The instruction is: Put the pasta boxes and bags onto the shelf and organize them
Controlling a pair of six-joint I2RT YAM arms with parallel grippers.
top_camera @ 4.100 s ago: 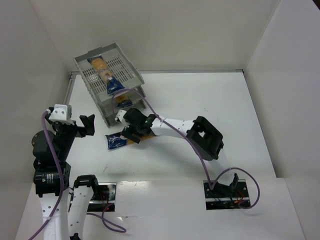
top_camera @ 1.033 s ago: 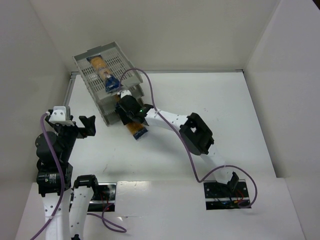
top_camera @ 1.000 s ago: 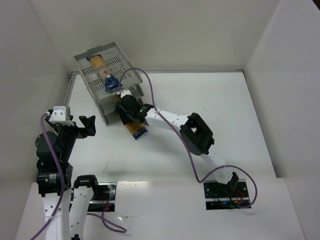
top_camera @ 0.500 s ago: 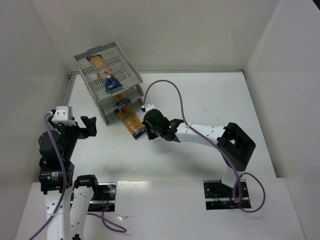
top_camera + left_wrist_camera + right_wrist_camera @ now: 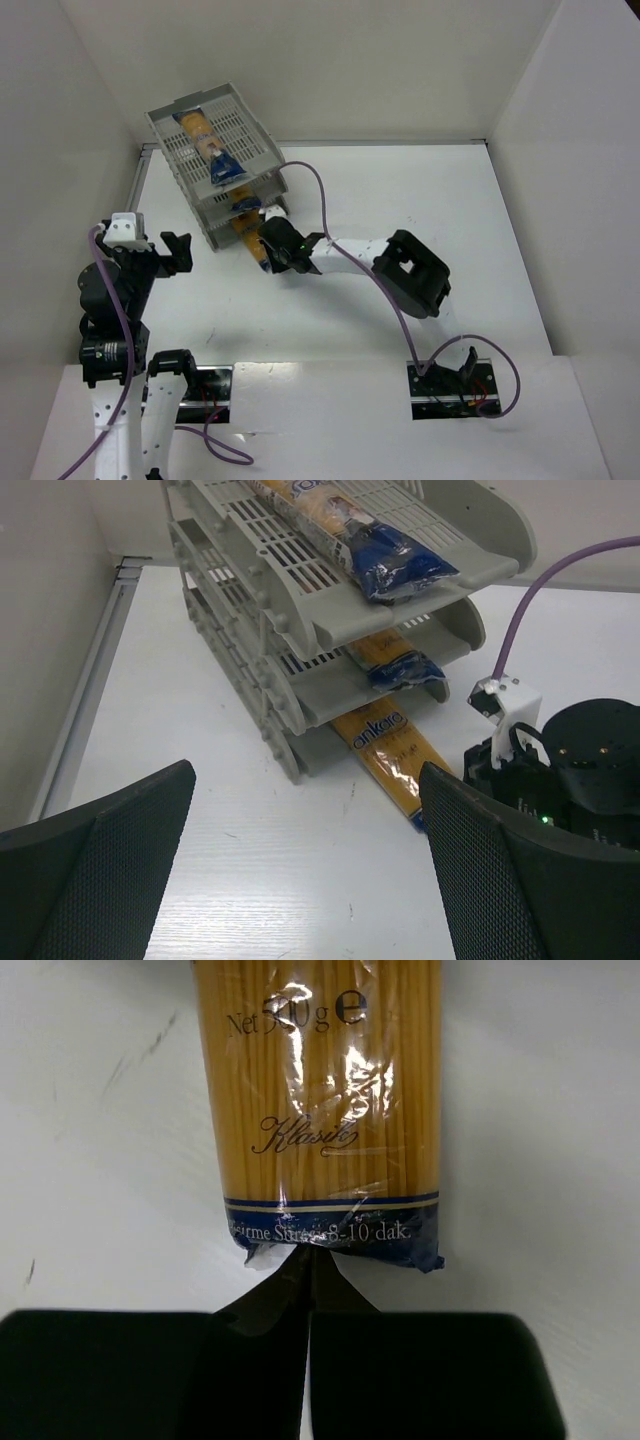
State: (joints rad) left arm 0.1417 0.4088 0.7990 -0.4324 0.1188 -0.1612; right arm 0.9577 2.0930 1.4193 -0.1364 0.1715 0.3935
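Note:
The grey three-tier shelf (image 5: 262,150) stands at the back left. One pasta packet (image 5: 210,150) lies in its top tray, and the blue end of a second (image 5: 402,669) sticks out of the middle tray. A third packet (image 5: 320,1110) lies partly inside the bottom tier, its orange length (image 5: 388,752) reaching out onto the table. My right gripper (image 5: 310,1258) is shut with nothing between its fingers, and its tips touch that packet's blue near end. My left gripper (image 5: 305,880) hangs open well left of the shelf (image 5: 300,670), holding nothing.
White walls close in the table (image 5: 420,220) at the back and on both sides. The shelf sits in the back left corner near a metal rail (image 5: 90,700). My right arm's purple cable (image 5: 320,190) loops above the table in front of the shelf.
My right gripper let go of the third packet, drew back, shut, and came up against its near end. The packet now lies deeper in the bottom tier. The left arm stayed put.

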